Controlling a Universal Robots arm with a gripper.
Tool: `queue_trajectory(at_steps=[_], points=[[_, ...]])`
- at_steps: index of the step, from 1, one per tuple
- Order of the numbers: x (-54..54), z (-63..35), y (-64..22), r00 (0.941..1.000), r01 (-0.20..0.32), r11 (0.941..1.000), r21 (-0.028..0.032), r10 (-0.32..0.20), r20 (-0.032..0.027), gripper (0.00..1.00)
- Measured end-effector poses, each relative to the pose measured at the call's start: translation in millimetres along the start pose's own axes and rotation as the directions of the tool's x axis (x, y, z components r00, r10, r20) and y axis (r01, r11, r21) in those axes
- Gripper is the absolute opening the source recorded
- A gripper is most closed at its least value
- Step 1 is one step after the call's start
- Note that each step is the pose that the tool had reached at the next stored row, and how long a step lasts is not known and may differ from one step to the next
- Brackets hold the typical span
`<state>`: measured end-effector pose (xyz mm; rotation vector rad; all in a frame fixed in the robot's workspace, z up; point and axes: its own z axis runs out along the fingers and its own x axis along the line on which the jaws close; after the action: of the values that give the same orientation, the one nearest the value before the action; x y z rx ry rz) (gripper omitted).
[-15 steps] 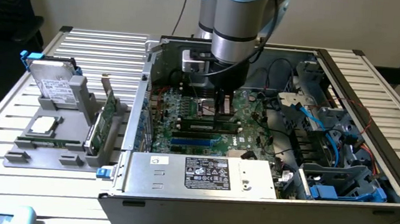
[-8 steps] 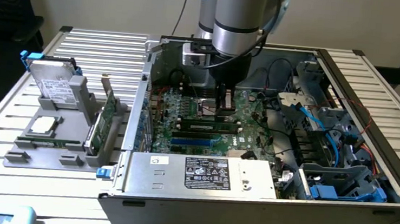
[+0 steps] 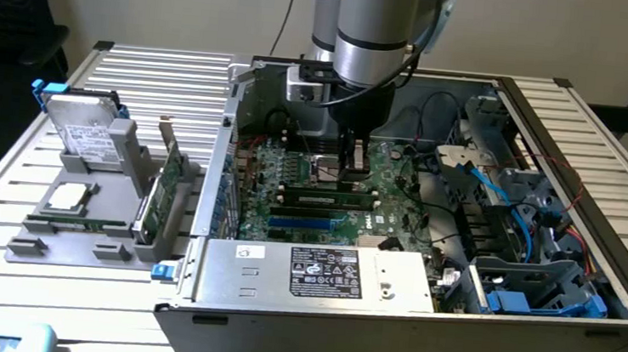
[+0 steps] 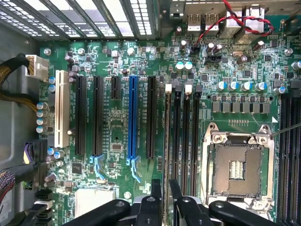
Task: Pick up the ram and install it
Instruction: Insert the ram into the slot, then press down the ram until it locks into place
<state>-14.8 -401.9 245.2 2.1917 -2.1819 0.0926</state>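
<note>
The ram (image 3: 329,200) is a long green stick with black chips, standing on edge in a memory slot of the motherboard (image 3: 291,170) inside the open computer case. My gripper (image 3: 350,181) hangs straight down over it from the arm. In the wrist view the ram (image 4: 167,141) shows edge-on as a thin pale line in the outermost of several parallel slots (image 4: 188,141). My gripper (image 4: 165,200) has one dark finger close on each side of the stick's top edge, not yet shut on it.
An empty processor socket (image 4: 237,167) lies beside the memory slots, and expansion slots (image 4: 133,117) lie on the other side. A silver power supply (image 3: 318,270) and blue cables (image 3: 495,188) crowd the case. On the exterior view's left, a grey fixture (image 3: 29,249) holds a hard drive (image 3: 79,126), a processor chip (image 3: 67,197) and an expansion card (image 3: 165,189).
</note>
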Motion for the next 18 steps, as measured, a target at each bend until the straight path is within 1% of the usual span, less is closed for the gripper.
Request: queue_trajectory(at_steps=[5,7,8,9,14,16,18], points=[[0.0,0.0,0.0,1.0,0.0,1.0,0.0,0.0,0.0,0.21],[0.0,0.0,0.0,1.0,0.0,1.0,0.0,0.0,-0.0001,0.19],[0.0,0.0,0.0,1.0,0.0,1.0,0.0,0.0,-0.0001,0.13],[0.0,0.0,0.0,1.0,0.0,1.0,0.0,0.0,0.0,0.11],[0.0,0.0,-0.2,1.0,0.0,1.0,-0.0001,0.0,-0.0003,0.11],[-0.1,0.4,-3.3,1.0,0.0,1.0,0.0,0.0,-0.0007,0.11],[-0.1,0.9,-9.8,1.0,0.0,1.0,0.0,0.0,-0.0013,0.11]])
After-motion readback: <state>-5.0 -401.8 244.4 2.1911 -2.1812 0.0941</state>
